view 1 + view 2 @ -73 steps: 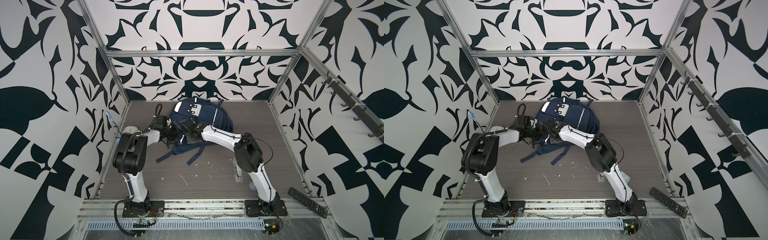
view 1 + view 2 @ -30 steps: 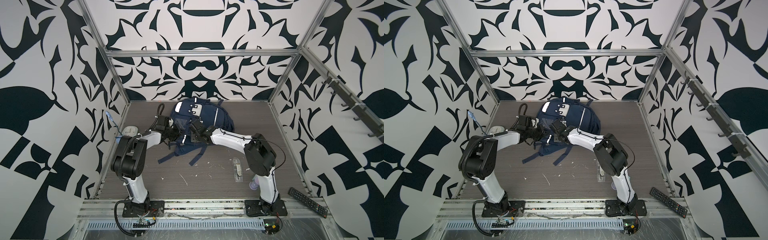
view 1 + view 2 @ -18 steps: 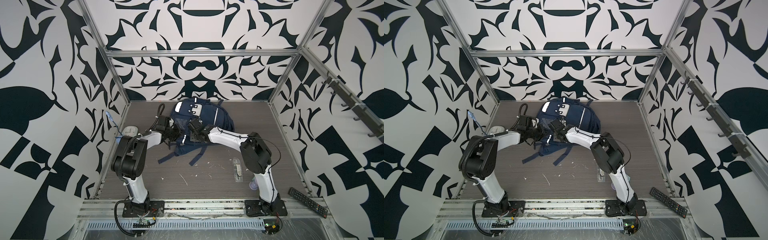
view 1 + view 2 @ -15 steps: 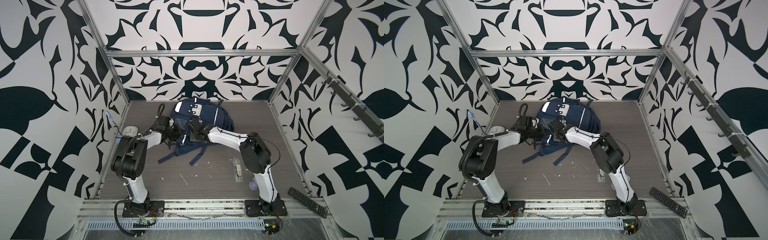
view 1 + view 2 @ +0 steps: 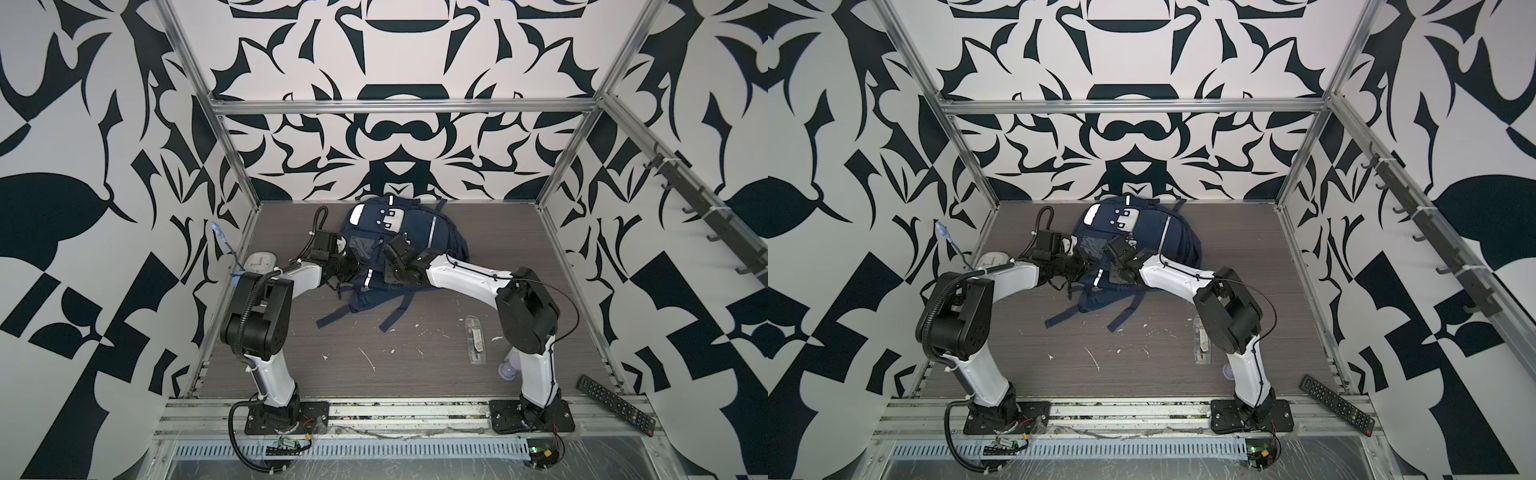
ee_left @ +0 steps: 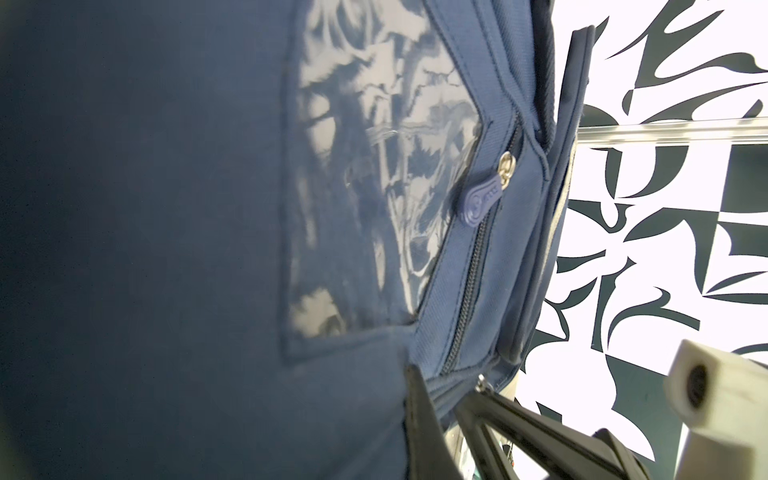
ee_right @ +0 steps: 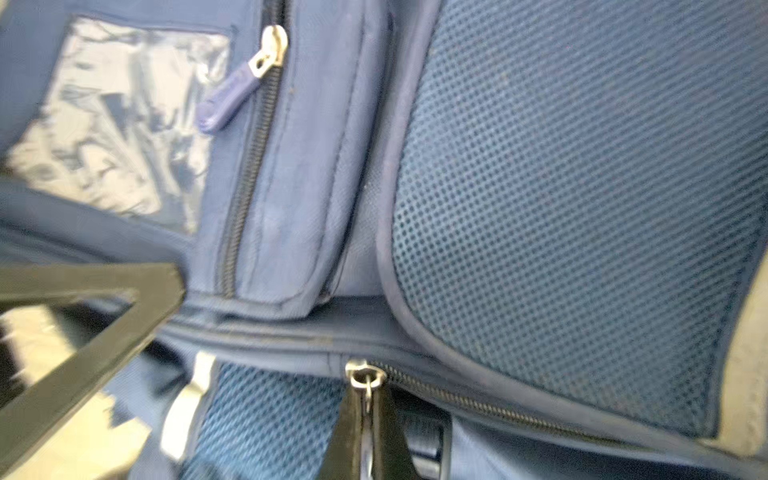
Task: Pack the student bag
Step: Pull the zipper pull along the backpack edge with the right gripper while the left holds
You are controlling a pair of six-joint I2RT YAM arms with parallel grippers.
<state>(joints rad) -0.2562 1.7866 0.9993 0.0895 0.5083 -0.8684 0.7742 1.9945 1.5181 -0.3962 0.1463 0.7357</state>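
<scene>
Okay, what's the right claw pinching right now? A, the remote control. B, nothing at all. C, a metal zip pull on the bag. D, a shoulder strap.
C: in the right wrist view the right claw is shut on the metal zip pull at the end of a zip on the bag.
</scene>
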